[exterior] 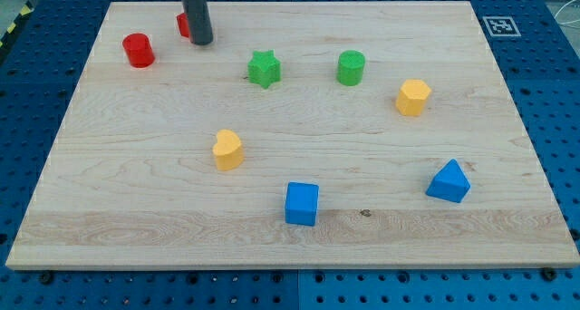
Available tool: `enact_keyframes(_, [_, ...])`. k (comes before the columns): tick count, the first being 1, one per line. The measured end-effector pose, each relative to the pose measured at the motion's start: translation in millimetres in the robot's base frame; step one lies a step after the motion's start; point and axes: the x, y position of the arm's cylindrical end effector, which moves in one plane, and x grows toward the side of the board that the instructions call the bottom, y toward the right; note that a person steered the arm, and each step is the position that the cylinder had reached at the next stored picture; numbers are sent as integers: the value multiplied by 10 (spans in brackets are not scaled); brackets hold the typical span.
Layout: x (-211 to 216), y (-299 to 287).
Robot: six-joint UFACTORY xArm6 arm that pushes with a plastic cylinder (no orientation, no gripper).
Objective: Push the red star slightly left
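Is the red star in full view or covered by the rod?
Mostly covered: only a red sliver shows left of the rod, with my tip at its right edge. Its star shape cannot be made out.

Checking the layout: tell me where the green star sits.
The green star sits near the view's top, left of centre, between my tip and the green cylinder.

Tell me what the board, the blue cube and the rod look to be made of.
Board: wood, probably maple or similar; pale planks with visible grain streaks and a small dark knot, matte finish.
Blue cube: likely plastic; uniform saturated colour, soft sheen, no grain.
Rod: dark grey, smooth, maybe metal or plastic; cannot tell which. My tip stands against the right side of the red star, which it mostly hides.
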Motion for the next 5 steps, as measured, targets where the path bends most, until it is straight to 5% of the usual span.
enact_keyframes(5, [123, 406])
